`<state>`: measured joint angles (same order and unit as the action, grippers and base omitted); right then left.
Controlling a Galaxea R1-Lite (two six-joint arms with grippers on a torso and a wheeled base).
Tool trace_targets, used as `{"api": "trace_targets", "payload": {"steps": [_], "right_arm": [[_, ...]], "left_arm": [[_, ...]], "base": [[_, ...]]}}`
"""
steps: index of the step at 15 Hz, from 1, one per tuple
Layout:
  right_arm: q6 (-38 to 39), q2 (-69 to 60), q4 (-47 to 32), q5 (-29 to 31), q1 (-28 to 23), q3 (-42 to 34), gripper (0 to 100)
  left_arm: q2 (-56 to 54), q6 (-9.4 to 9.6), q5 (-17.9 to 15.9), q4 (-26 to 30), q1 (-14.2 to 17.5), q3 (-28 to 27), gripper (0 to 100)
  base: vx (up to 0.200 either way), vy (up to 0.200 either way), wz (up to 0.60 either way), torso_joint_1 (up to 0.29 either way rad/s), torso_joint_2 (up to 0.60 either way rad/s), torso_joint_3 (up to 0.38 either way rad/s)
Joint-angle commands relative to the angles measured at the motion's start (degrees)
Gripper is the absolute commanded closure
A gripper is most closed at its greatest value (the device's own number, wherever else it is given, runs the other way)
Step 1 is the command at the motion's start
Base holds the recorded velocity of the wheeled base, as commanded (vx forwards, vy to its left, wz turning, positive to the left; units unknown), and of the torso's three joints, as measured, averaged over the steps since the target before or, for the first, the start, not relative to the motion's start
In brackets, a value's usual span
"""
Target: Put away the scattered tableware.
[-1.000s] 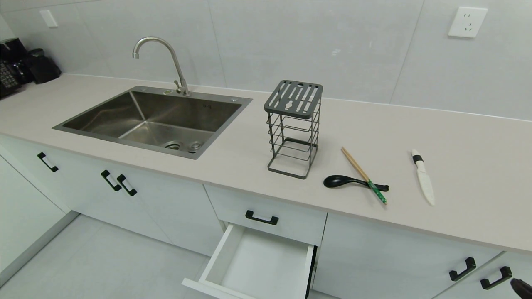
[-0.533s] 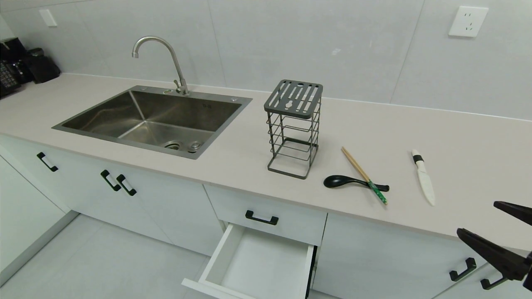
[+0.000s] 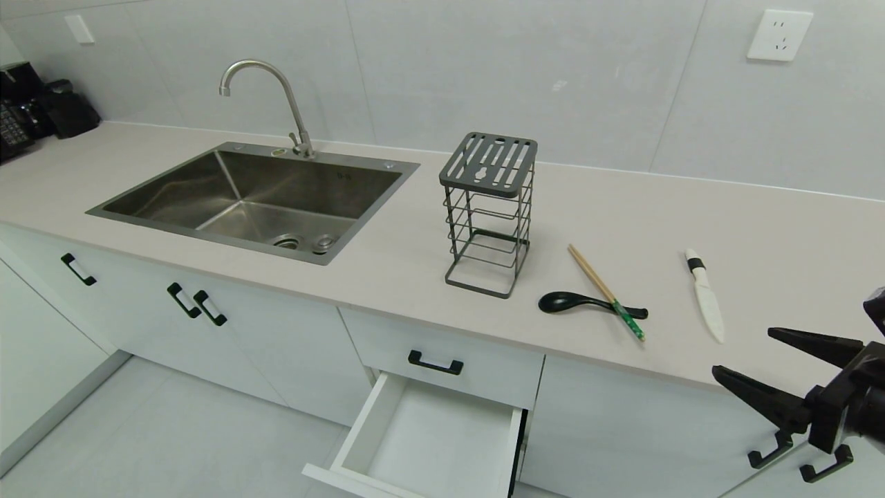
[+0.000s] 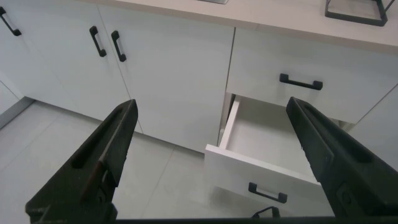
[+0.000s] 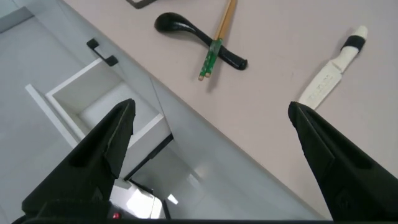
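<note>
The left gripper [image 4: 210, 107] is seen low before the white cabinet fronts, its black, wedge-shaped fingers spread wide, with a white drawer [image 4: 267, 146] pulled open beyond it. On the pale, matte counter [image 3: 387, 277], a rectangular brushed-steel sink [image 3: 256, 200] is set at the left, with a curved steel faucet [image 3: 276, 97] behind it. To its right stands an upright dark wire rack [image 3: 489, 214] topped by a slotted plate. The tableware lies right of the rack, near the counter's front edge. A glossy black spoon [image 3: 574, 302] is laid with its bowl toward the rack. A pair of wooden chopsticks [image 3: 605, 290] with green patterned ends is laid across the spoon's handle, touching it. A white knife [image 3: 705, 297] with a black band near its far end is laid apart, further right. The right gripper [image 3: 743, 353] is held just off the counter's front edge, near the knife's near end, its tapered black fingers spread wide.
</note>
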<state>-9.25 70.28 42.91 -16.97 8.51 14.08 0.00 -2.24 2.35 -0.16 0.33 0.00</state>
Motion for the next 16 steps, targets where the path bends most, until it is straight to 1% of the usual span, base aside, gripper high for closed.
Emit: {"api": "trace_targets", "payload": {"steps": [1, 6, 9, 12, 15, 16], "right_arm": [[0.02, 3.46, -0.02, -0.52, 1.33, 0.95, 0], [0.38, 12.95, -0.02, -0.43, 2.83, 6.22, 0], [0.99, 16.82, -0.02, -0.43, 5.73, 9.56, 0], [4.59, 19.72, 0.07, -0.35, 8.81, 11.58, 0], [5.47, 23.24, 0.07, 1.68, 9.51, 13.96, 0], [5.56, 24.64, 0.07, 3.35, 9.51, 15.45, 0]], "left_arm": [[0.09, -0.04, 0.02, -0.02, 0.02, 0.0, 0], [0.09, -0.04, 0.02, -0.02, 0.02, 0.0, 0], [0.09, -0.04, 0.02, -0.02, 0.02, 0.0, 0], [0.09, -0.04, 0.02, -0.02, 0.02, 0.0, 0], [0.09, -0.04, 0.02, -0.02, 0.02, 0.0, 0], [0.09, -0.04, 0.02, -0.02, 0.02, 0.0, 0]], "base": [[0.0, 0.0, 0.0, 0.0, 0.0, 0.0], [0.0, 0.0, 0.0, 0.0, 0.0, 0.0], [0.0, 0.0, 0.0, 0.0, 0.0, 0.0], [0.0, 0.0, 0.0, 0.0, 0.0, 0.0], [0.0, 0.0, 0.0, 0.0, 0.0, 0.0], [0.0, 0.0, 0.0, 0.0, 0.0, 0.0]]}}
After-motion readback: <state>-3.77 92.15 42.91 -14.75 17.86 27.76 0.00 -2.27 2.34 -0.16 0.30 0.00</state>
